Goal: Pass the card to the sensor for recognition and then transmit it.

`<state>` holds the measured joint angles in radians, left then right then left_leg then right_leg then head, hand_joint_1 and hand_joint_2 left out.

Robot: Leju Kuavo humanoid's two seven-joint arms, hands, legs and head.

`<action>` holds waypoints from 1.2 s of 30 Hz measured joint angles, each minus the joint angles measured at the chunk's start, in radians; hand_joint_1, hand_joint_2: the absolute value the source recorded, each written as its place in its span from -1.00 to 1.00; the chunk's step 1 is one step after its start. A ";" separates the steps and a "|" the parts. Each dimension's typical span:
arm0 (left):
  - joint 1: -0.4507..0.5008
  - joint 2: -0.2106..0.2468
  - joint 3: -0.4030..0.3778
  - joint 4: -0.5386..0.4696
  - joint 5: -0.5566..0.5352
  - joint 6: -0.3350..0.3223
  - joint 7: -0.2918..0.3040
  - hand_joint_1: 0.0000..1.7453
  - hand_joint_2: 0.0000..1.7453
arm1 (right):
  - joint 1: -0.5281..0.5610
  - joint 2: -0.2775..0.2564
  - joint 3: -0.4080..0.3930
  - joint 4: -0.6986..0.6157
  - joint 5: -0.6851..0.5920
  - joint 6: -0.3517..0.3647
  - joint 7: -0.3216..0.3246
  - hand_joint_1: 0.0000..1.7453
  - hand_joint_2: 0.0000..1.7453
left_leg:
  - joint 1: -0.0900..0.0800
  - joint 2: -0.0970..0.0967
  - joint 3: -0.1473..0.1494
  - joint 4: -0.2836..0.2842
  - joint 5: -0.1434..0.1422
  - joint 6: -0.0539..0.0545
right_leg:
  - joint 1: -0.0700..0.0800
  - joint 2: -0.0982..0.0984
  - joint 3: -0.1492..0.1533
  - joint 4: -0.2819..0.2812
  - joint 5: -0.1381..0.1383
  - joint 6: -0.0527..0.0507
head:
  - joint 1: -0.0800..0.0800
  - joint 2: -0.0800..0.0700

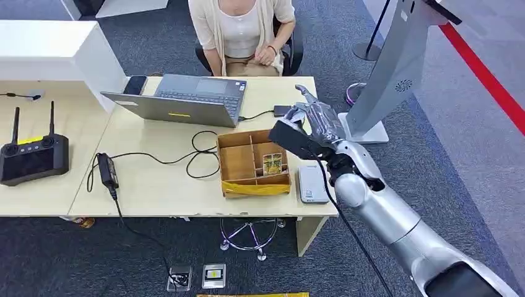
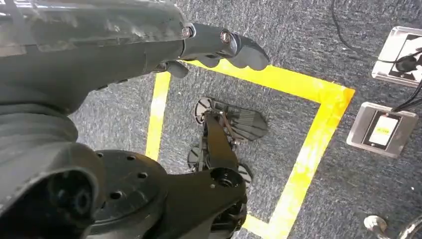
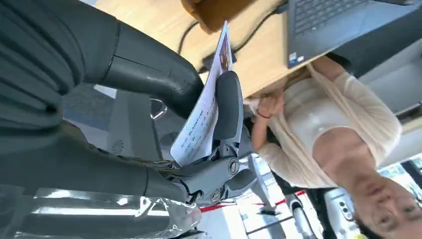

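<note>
Card: a thin white card (image 3: 201, 117) with printed text and a small picture at one end is seen at a slant in the right wrist view, pinched between the thick grey thumb and a dark finger (image 3: 227, 107) of the right hand (image 3: 199, 134).
Card position: it is held in the air above the right end of the desk (image 1: 155, 179), past the far right corner of the wooden box (image 1: 252, 162) and just left of the grey stand (image 1: 387, 74).
Right hand: closed on the card; in the head view the hand (image 1: 312, 127) is raised over the desk edge, and the card itself cannot be made out there.
Left hand: the left hand (image 2: 219, 47) hangs over the carpet with fingers held out nearly straight and nothing in it.
Handling: the card is judged light, flat and fairly stiff, with a smooth face that could slide out of a weak pinch.
Hold point: the grip is best kept on one end, so that the flat face is left free for reading.
Sensor: the small grey device (image 1: 311, 184) lying just right of the box is possibly the reader; this cannot be told for certain.
Box contents: another card (image 1: 272, 163) stands in a right-hand compartment.
Person: a person (image 1: 244, 34) is seated at the far side behind the laptop (image 1: 186, 99).
</note>
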<state>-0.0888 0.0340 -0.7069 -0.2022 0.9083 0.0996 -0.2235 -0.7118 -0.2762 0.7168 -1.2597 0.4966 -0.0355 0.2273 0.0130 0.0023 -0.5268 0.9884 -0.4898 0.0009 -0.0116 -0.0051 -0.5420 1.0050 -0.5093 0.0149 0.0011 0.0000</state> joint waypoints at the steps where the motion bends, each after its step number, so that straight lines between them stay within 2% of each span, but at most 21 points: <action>1: -0.001 0.000 -0.005 0.000 -0.004 -0.001 0.002 -1.00 -1.00 | -0.004 0.000 0.003 -0.010 -0.017 -0.004 -0.003 1.00 1.00 | 0.000 0.000 0.000 0.000 0.000 0.000 | 0.000 0.000 0.000 0.000 0.000 0.000 | 0.000 0.000; 8: -0.021 -0.005 -0.024 0.000 -0.029 -0.008 0.024 -1.00 -1.00 | -0.081 0.002 0.043 -0.016 -0.007 0.000 0.080 1.00 1.00 | 0.000 0.000 0.000 0.000 0.000 0.000 | 0.000 0.000 0.000 0.000 0.000 0.000 | 0.000 0.000; 16: -0.044 -0.011 -0.043 0.000 -0.036 -0.015 0.041 -1.00 -1.00 | -0.147 0.024 0.083 0.144 0.028 -0.024 0.116 1.00 1.00 | 0.000 0.000 0.000 0.000 0.000 0.000 | 0.000 0.000 0.000 0.000 0.000 0.000 | 0.000 0.000; 27: -0.052 -0.015 -0.048 0.000 -0.031 -0.014 0.046 -1.00 -1.00 | -0.187 0.058 0.101 0.285 0.067 -0.027 0.119 1.00 1.00 | 0.000 0.000 -0.001 0.000 0.000 0.000 | 0.000 0.000 -0.001 0.000 0.000 0.000 | 0.000 0.000; 36: -0.048 -0.019 -0.047 0.000 -0.008 -0.003 0.046 -1.00 -1.00 | -0.205 0.109 0.106 0.381 0.108 -0.031 0.090 1.00 1.00 | 0.000 0.000 -0.001 0.000 0.000 0.000 | 0.000 0.000 -0.001 0.000 0.000 0.000 | 0.000 0.000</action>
<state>-0.1372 0.0149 -0.7542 -0.2022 0.9007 0.0969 -0.1778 -0.9165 -0.1671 0.8228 -0.8786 0.6050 -0.0664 0.3170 0.0131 0.0019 -0.5276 0.9884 -0.4896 0.0009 -0.0115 -0.0054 -0.5425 1.0051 -0.5093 0.0149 0.0011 0.0000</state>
